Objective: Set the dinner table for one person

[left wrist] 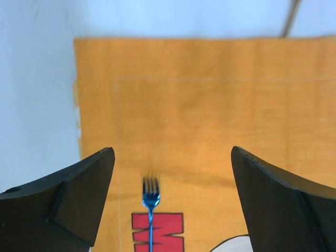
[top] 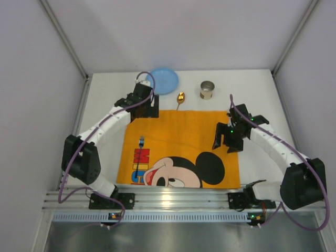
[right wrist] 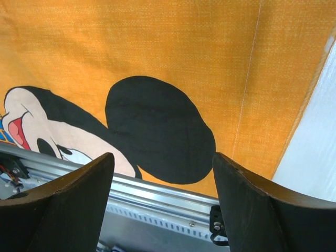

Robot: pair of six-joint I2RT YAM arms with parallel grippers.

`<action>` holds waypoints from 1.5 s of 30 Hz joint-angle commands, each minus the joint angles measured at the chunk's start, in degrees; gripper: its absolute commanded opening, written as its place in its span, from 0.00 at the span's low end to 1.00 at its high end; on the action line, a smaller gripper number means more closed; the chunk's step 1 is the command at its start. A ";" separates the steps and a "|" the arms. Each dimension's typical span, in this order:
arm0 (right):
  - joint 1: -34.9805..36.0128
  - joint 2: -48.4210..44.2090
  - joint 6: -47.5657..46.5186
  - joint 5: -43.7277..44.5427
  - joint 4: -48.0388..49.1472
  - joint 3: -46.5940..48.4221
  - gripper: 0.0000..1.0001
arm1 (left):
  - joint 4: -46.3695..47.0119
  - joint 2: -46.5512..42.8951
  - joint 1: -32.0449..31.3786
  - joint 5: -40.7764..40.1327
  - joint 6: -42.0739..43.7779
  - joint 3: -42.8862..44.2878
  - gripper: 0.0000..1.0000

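Rail (top: 173, 195) with both arm bases sat closest. Left gripper (left wrist: 172, 149) jaws were spread wide with nothing between them, above the far-left part of the orange placemat (top: 178, 136). Blue fork (left wrist: 150, 197) lay flat on the mat below (clear of both fingers). Right gripper (right wrist: 163, 154) jaws were also spread and empty, over the mat's right edge. Dinner table (top: 252, 84) lay beneath both grippers, with blue plate (top: 163, 81), gold spoon (top: 180, 98) and metal cup (top: 207, 90) along its far side.
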 commanded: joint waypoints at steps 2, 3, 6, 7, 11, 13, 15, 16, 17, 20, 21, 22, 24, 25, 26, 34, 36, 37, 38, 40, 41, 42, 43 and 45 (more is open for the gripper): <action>-0.29 -4.69 2.39 0.80 0.10 -0.87 0.76 | 8.10 5.86 -0.08 11.08 5.66 10.15 0.97; -0.29 -6.61 3.17 0.54 0.01 -2.27 0.76 | 8.19 7.81 -0.08 12.05 5.67 12.28 0.96; -0.29 -10.05 5.02 -0.43 -0.87 -5.08 0.76 | 8.98 15.63 -0.26 15.13 5.05 20.19 0.94; -0.29 -12.32 5.38 -0.60 -1.22 -5.71 0.76 | 9.33 17.65 -0.26 15.48 4.27 22.12 0.94; -0.29 -16.12 5.12 0.80 -5.25 -6.07 0.77 | 9.07 29.15 -1.31 17.42 2.24 35.37 0.92; -0.29 -16.21 4.24 1.07 -5.79 -3.44 0.77 | 6.70 31.81 -1.66 16.98 0.67 40.23 0.91; -0.21 -14.99 3.89 -0.77 -4.48 1.46 0.79 | 6.52 32.62 -2.19 16.28 -0.22 43.41 0.92; -0.21 -12.37 3.71 -1.74 -2.47 3.49 0.79 | 6.95 32.18 -2.37 16.19 -0.40 42.89 0.93; -0.21 -10.69 3.45 -3.05 -1.76 5.69 0.79 | 7.39 30.78 -2.46 16.19 -0.31 42.19 0.93; -0.12 -1.65 1.69 -4.29 0.62 16.32 0.79 | 6.88 29.11 -2.37 13.38 -0.14 40.87 0.94; -0.03 1.07 0.73 -4.64 1.06 22.00 0.79 | 5.56 28.58 -2.37 12.50 -0.22 40.86 0.94; 0.14 6.32 0.29 -5.17 1.76 25.02 0.79 | 3.81 27.70 -2.37 11.19 -0.83 40.69 0.93; 0.93 15.19 -1.38 -5.96 2.99 34.30 0.79 | 3.09 22.62 -2.46 9.78 -2.58 37.10 0.93; 1.20 18.56 -1.91 -6.31 3.17 37.58 0.79 | 2.48 20.33 -2.37 7.94 -3.38 35.17 0.93; 1.64 21.72 -2.61 -7.01 3.17 41.01 0.79 | 2.04 15.35 -2.37 7.06 -3.91 31.15 0.93; 3.22 56.10 -4.91 -8.87 -1.31 80.91 0.80 | -3.84 -11.90 -2.98 5.73 -11.29 10.74 0.93; 3.57 62.06 -3.51 -8.95 -0.87 88.20 0.80 | -6.56 -15.44 -3.07 5.55 -12.52 8.62 0.93; 3.66 63.40 -2.89 -8.78 0.70 89.46 0.80 | -7.80 -17.03 -3.07 5.03 -12.88 7.13 0.93; 3.57 64.29 -1.40 -8.87 1.84 89.82 0.81 | -8.77 -19.74 -3.25 4.85 -13.23 6.51 0.93; 3.84 65.78 0.19 -8.78 4.74 89.47 0.81 | -10.88 -22.04 -3.25 4.59 -14.02 4.84 0.93; 3.92 66.14 1.41 -8.78 5.71 89.47 0.81 | -11.41 -23.53 -3.25 4.32 -14.37 4.39 0.93; 4.27 66.84 1.69 -8.60 6.59 89.47 0.81 | -12.11 -24.24 -3.33 3.54 -14.90 3.96 0.93; 4.54 67.28 1.95 -8.25 7.90 89.56 0.82 | -13.07 -25.12 -3.25 3.27 -15.16 3.43 0.93; 4.89 68.94 2.48 -7.90 9.05 89.56 0.82 | -14.31 -25.30 -3.25 2.39 -15.60 3.51 0.93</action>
